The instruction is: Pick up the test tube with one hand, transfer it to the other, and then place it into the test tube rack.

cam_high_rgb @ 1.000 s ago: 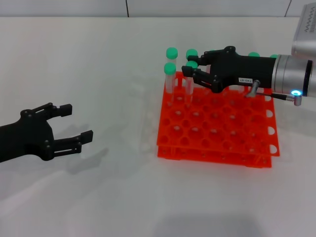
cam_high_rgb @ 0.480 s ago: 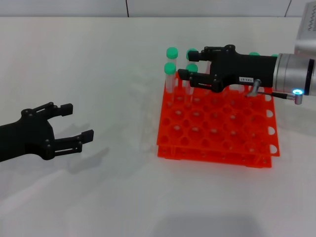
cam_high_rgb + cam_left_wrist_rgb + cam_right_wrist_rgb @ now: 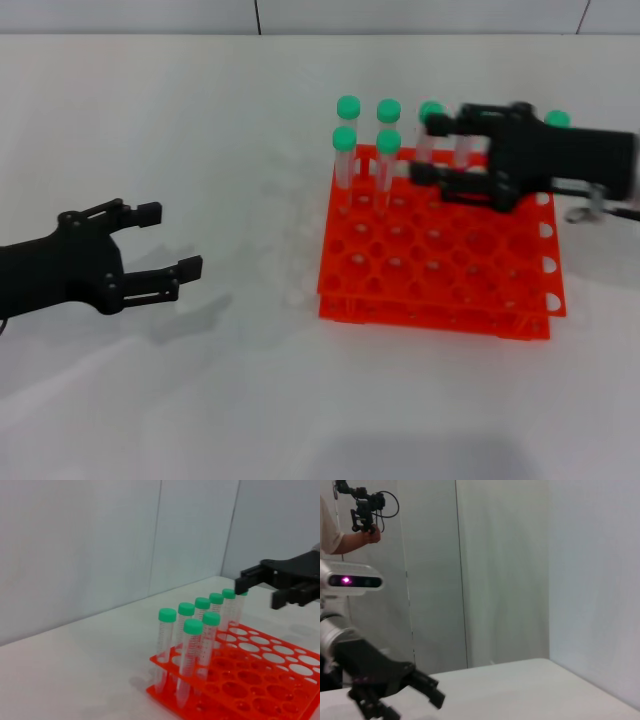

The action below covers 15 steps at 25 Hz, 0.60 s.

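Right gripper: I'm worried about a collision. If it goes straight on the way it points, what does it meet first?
Probably the green-capped test tubes in the test tube rack; the right gripper points at them, jaws open, though depth is unclear.

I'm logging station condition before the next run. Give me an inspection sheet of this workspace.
Surface: white table, bare around the rack.
Job's things: orange test tube rack; green-capped tubes upright along its far edge and left corner.
Clutter: nothing seen.
Grippers: right tool open, empty, above the rack's back rows; left tool open, empty, off to the rack's left.
Cables: black ones looping from the held camera rig.
Surroundings: pale wall panels; a person's raised arm holding a camera rig.
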Each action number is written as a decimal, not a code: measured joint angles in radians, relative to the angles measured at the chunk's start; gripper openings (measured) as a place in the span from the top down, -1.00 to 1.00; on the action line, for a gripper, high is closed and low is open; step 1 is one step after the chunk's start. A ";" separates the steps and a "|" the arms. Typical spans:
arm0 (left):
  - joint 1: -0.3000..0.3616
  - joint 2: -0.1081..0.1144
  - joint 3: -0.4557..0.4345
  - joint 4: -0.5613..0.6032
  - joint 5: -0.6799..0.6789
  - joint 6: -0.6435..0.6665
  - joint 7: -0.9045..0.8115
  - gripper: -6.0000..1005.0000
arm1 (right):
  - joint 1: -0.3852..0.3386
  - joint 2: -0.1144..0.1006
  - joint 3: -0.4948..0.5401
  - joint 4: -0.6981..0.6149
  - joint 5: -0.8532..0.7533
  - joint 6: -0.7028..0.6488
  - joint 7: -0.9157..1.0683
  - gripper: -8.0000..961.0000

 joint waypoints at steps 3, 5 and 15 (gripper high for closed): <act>-0.024 0.005 -0.001 -0.011 0.005 0.014 0.002 -0.76 | -0.040 -0.036 -0.003 0.000 -0.002 -0.048 0.001 -0.39; -0.045 0.011 -0.001 -0.023 0.011 0.036 0.003 -0.76 | -0.059 -0.058 -0.005 0.013 -0.009 -0.072 -0.003 -0.42; -0.237 0.138 -0.012 -0.250 0.037 0.202 0.012 -0.76 | -0.084 -0.078 0.002 0.059 -0.120 -0.100 -0.013 -0.76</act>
